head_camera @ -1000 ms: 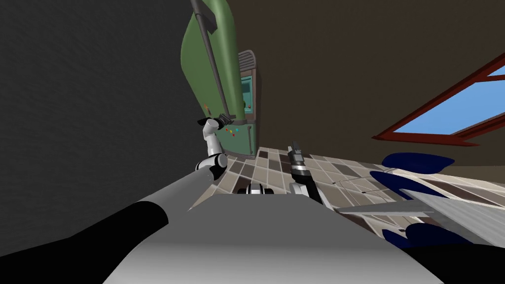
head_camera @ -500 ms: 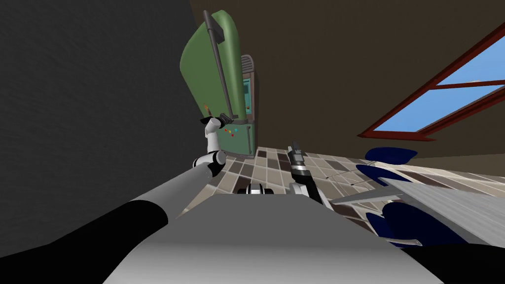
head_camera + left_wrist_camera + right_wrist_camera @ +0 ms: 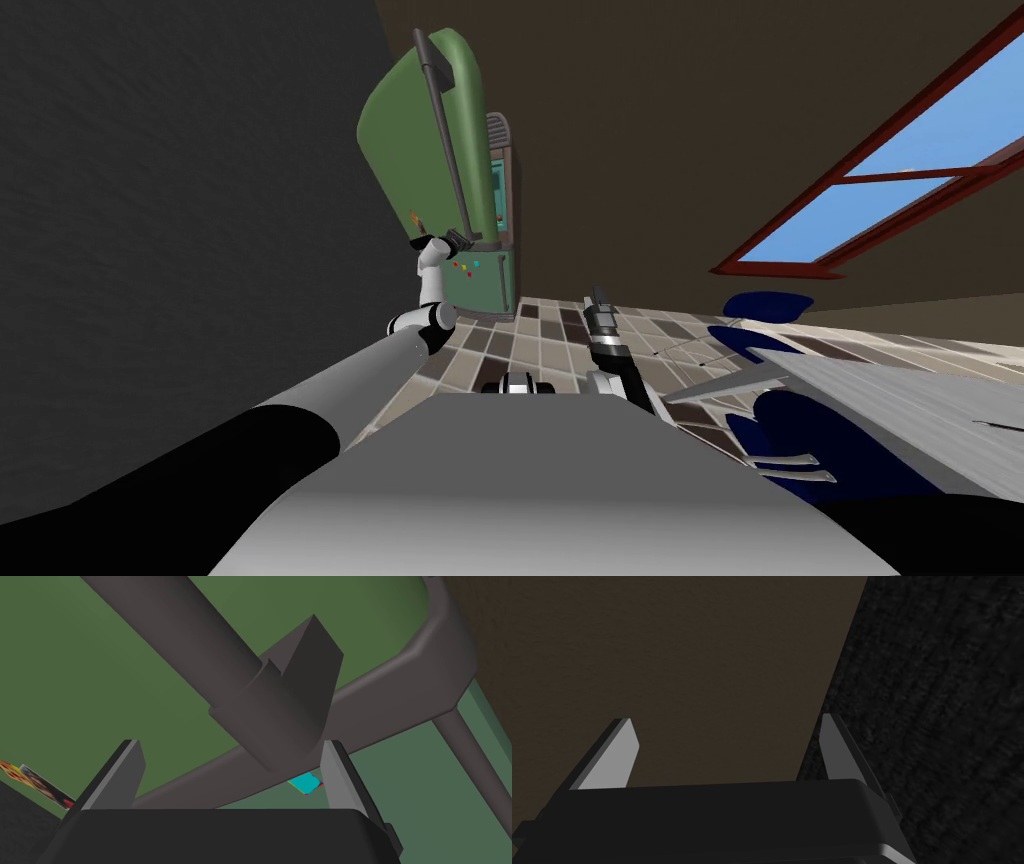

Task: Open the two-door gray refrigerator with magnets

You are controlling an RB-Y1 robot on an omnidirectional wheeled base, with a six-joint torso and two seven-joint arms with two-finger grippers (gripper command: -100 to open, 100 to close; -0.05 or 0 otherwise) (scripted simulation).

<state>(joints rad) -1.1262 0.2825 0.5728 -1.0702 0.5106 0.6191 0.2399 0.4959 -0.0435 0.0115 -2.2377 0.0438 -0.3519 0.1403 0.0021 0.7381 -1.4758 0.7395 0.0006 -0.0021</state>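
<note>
The refrigerator (image 3: 492, 272) is drawn green, with small coloured magnets (image 3: 466, 265) on its front. Its upper door (image 3: 410, 150) stands swung out from the body, and a long dark handle bar (image 3: 447, 140) runs down it. My left gripper (image 3: 462, 240) is at the bar's lower end. In the left wrist view my left gripper (image 3: 232, 761) is open, and the handle's dark end block (image 3: 280, 721) sits between the fingers, close to one of them. A cyan magnet (image 3: 305, 782) shows behind. My right gripper (image 3: 598, 295) hangs over the floor, open with nothing in it (image 3: 727, 746).
A dark wall (image 3: 180, 200) rises on the refrigerator's left. At the right stands a grey table (image 3: 900, 400) with blue chairs (image 3: 800, 440) around it, under a red-framed window (image 3: 880, 200). Tiled floor (image 3: 540, 340) lies between me and the refrigerator.
My head view has turned, so the window and table have slid left. The upper door has swung slightly back toward closed, with my left gripper still at the handle's lower end.
</note>
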